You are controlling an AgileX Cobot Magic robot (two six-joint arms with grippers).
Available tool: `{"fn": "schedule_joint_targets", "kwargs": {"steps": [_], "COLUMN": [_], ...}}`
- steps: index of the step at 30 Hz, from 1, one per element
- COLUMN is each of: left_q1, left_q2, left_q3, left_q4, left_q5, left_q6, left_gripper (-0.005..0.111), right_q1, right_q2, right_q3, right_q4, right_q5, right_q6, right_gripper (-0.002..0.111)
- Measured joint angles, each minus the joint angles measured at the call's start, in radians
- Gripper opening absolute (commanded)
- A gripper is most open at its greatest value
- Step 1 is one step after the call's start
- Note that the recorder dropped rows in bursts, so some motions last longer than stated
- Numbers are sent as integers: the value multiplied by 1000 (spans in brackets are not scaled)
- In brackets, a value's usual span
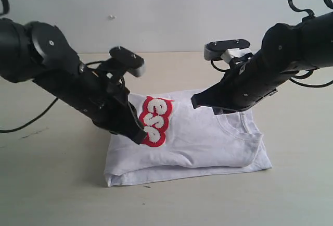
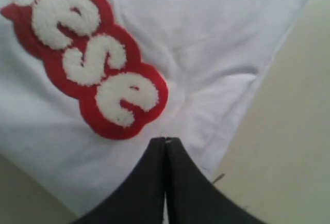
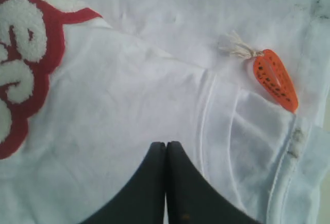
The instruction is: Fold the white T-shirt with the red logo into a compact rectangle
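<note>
Two grippers low over the T-shirt (image 1: 208, 140): left gripper (image 2: 165, 141) and right gripper (image 3: 166, 144), jaws pressed together, nothing visibly pinched. Shirt lies part-folded on the table (image 1: 52, 195), logo (image 1: 156, 121) up. Risk: closed tips drag cloth and loosen the fold.

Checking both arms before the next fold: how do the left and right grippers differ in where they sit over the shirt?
The left gripper sits by the end of the red logo; the right gripper sits nearer the orange tag. The left is close to the edge of the white T-shirt and bare table; the right has only shirt around it. Both are shut, holding nothing.
</note>
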Motion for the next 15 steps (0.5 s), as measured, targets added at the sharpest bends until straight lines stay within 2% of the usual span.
{"fn": "schedule_joint_targets", "kwargs": {"steps": [7, 15], "left_q1": [0, 13], "left_q2": [167, 147], "left_q3": [0, -2], "left_q4": [22, 279], "left_q5": [-4, 61], "left_q6": [-34, -296], "left_gripper": [0, 0], "right_q1": [0, 0], "right_q2": [-27, -185], "right_q3": [0, 0], "right_q4": [0, 0], "right_q5": [-14, 34], "right_q6": [-13, -23], "right_gripper": [0, 0]}}
